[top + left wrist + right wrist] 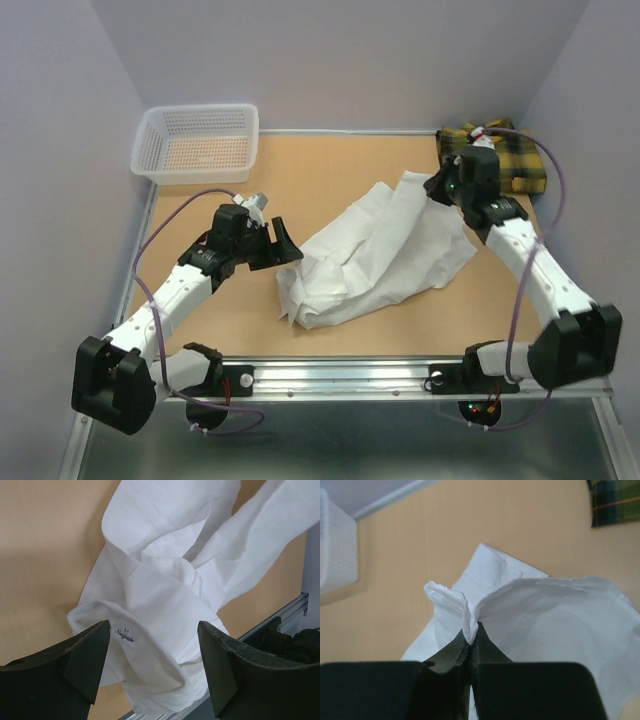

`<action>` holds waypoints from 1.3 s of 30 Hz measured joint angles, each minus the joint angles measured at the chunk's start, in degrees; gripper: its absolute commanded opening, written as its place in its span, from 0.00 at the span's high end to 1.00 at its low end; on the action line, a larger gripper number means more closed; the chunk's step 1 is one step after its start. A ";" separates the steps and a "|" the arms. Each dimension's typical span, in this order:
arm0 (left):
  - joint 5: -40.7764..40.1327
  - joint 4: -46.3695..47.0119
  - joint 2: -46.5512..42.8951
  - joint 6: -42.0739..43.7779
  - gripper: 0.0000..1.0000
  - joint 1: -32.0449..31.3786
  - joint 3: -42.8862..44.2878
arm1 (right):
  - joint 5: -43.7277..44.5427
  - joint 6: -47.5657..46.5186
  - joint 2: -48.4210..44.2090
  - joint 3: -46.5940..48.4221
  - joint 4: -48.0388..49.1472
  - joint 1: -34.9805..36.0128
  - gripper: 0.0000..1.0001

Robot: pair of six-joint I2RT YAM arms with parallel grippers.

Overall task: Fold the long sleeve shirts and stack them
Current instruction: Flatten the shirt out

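White shirt (pixel 380 260) lies crumpled in the middle of the table (pixel 300 170), one edge nipped by the right gripper (pixel 471 639).
It looks light, soft and limp, thin cloth that will sag and drag instead of holding a shape, so it likely needs two well-separated holds to spread flat. The right gripper's fingers are clamped tight on a raised fold at the far-right edge. The left gripper (pixel 154 630) hangs with jaws spread wide over the near-left bunch, where the collar label (pixel 125 636) shows, gripping nothing. The collar there seems the firmer place to take. The plaid shirt (pixel 505 155) sits folded in a compact rectangle at the far-right corner, apart.
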 measured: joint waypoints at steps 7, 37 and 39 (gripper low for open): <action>-3.58 -0.85 -3.19 -0.94 0.19 0.00 0.11 | 5.99 1.03 -29.44 -9.16 -2.80 0.02 0.99; -5.75 9.81 16.55 -2.56 0.26 -5.03 -0.79 | 11.41 6.86 -42.58 -13.22 -34.21 0.02 0.16; -5.29 10.82 16.76 -2.73 0.33 -5.95 -2.16 | 10.84 5.25 -40.50 -13.14 -33.83 0.02 0.16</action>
